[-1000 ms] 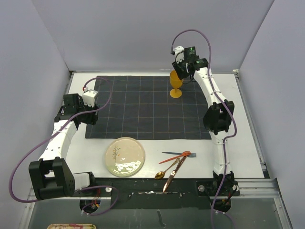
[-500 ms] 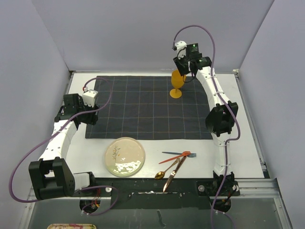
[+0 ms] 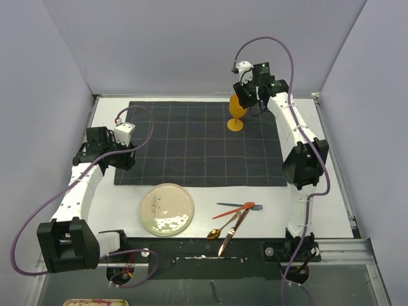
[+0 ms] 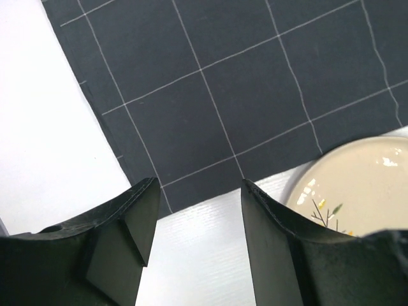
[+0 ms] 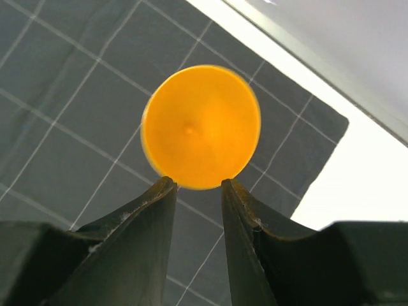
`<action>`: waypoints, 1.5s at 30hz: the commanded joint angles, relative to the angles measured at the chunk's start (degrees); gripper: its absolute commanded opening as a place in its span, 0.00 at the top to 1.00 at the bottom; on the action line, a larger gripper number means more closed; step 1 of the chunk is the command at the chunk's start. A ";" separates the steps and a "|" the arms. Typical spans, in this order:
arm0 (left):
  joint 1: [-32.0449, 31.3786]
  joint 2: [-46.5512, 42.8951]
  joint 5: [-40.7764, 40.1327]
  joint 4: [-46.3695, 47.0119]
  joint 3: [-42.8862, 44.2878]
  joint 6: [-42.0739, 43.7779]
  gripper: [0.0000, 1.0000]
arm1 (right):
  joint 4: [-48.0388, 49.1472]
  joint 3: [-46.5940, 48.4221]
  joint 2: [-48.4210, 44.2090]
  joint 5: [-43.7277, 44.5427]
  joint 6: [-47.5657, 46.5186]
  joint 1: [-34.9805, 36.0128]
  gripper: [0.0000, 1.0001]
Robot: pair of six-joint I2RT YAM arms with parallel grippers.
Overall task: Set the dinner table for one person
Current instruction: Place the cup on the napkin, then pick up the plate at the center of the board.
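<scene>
An orange goblet (image 3: pixel 236 111) stands upright on the far right part of the dark grid cloth (image 3: pixel 197 143), which lies on the white dinner table (image 3: pixel 331 166). My right gripper (image 3: pixel 245 94) hovers just above the goblet. In the right wrist view the jaws (image 5: pixel 196 183) stand open and empty, with the goblet's mouth (image 5: pixel 201 127) just beyond the fingertips. My left gripper (image 3: pixel 124 158) is open and empty over the cloth's near left corner (image 4: pixel 199 185). A cream plate (image 3: pixel 167 209) lies on the table in front of the cloth, and its edge shows in the left wrist view (image 4: pixel 357 185).
Several pieces of cutlery (image 3: pixel 234 217) lie in a loose pile right of the plate, near the table's front edge. A metal rail (image 3: pixel 331 150) runs along the table's right side. Grey walls close in the left, back and right.
My right gripper has risen and drawn back from the goblet, which stays standing in place. My left gripper has shifted a little to the right.
</scene>
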 commanded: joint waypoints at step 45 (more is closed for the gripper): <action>0.05 -28.30 0.32 -20.50 -10.76 15.45 0.48 | -0.96 -32.04 -9.86 -22.96 -2.31 28.53 0.62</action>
